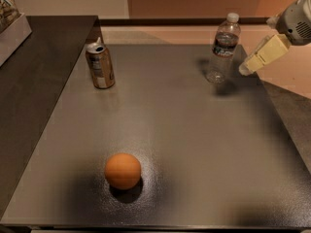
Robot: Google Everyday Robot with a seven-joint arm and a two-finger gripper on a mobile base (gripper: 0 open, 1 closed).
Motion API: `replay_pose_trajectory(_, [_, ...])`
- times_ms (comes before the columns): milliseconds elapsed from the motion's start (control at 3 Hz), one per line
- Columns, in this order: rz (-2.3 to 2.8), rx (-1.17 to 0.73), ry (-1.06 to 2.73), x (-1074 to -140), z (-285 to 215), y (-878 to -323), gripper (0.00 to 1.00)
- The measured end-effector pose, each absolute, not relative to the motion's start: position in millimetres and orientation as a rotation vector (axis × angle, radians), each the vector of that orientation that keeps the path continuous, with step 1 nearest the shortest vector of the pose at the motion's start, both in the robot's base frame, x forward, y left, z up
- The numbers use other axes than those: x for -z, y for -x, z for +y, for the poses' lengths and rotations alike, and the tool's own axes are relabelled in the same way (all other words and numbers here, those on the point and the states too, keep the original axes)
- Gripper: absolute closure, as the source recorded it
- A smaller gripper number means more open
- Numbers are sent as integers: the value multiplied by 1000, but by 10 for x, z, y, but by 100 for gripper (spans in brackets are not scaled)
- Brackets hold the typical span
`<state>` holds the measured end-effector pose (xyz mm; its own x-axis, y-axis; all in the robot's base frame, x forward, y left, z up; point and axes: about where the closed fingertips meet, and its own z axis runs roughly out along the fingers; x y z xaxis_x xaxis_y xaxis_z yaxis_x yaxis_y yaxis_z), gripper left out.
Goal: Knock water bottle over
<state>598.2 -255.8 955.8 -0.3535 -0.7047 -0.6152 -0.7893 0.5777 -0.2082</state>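
Observation:
The water bottle (222, 48) is a small clear ribbed bottle with a white cap and a dark label band. It stands upright near the far right of the dark grey table (194, 144). My gripper (247, 68) comes in from the upper right, just to the right of the bottle at mid-height, a small gap away and not touching it. Its cream finger (265, 53) points down and left toward the bottle's lower half.
An open gold-brown soda can (99, 65) stands upright at the far left of the table. An orange ball (122, 171) sits near the front. A darker counter (34, 81) lies to the left, with a white box (12, 28) at its far corner.

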Motion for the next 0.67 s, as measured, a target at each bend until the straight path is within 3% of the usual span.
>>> replay_pose_trajectory(667, [2043,-307,1123,-9420,-2333,-6425,0])
